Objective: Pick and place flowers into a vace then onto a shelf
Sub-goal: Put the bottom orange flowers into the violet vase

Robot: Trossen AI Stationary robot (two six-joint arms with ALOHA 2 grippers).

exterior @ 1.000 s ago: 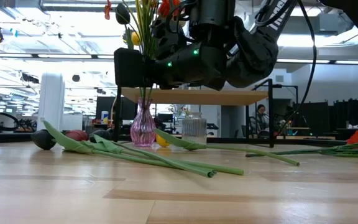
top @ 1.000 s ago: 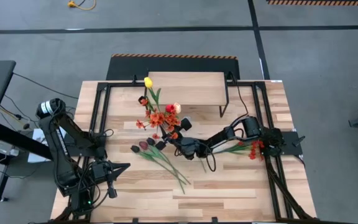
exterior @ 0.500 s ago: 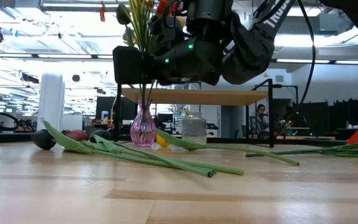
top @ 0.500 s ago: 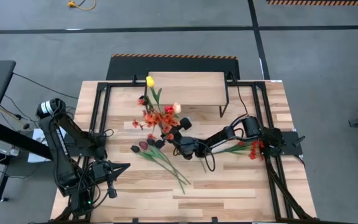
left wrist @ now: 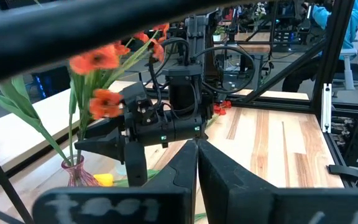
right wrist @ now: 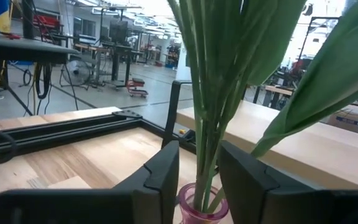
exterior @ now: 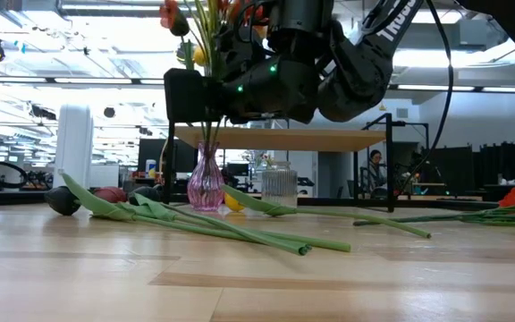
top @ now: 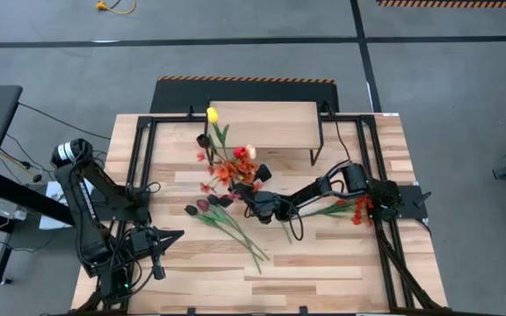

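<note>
A pink glass vase (exterior: pixel 206 183) stands on the table in front of the shelf (top: pixel 262 123), a light wood top on black legs. Tulips and orange-red sprays (top: pixel 227 167) stand in it. My right gripper (right wrist: pixel 199 174) comes in level from the table's right and is open, its fingers on either side of the stems (right wrist: pixel 207 124) just above the vase mouth (right wrist: pixel 201 208). More tulips (top: pixel 227 219) lie flat on the table nearer the front edge. My left gripper (left wrist: pixel 197 158) waits shut near the table's near left corner. My right gripper comes level at the bundle of stems just above the vase mouth, fingers across the stems. One finger's inner face (right wrist: pixel 229 168) lies against the stems. The other finger (right wrist: pixel 166 171) stands a little apart from them. The stems stay upright in the vase.
A red spray with green stems (top: pixel 354 211) lies by the right arm's base. Black frame rails (top: pixel 148 149) run along the table's left, right and far sides. A yellow tulip head (exterior: pixel 231 201) lies at the vase's foot. Bare planks (top: pixel 323 263) stretch toward the near edge.
The flowers in the vase have swayed, their heads swinging a little to one side and back, while the vase has stayed where it stands. My right gripper has kept at the stems.
</note>
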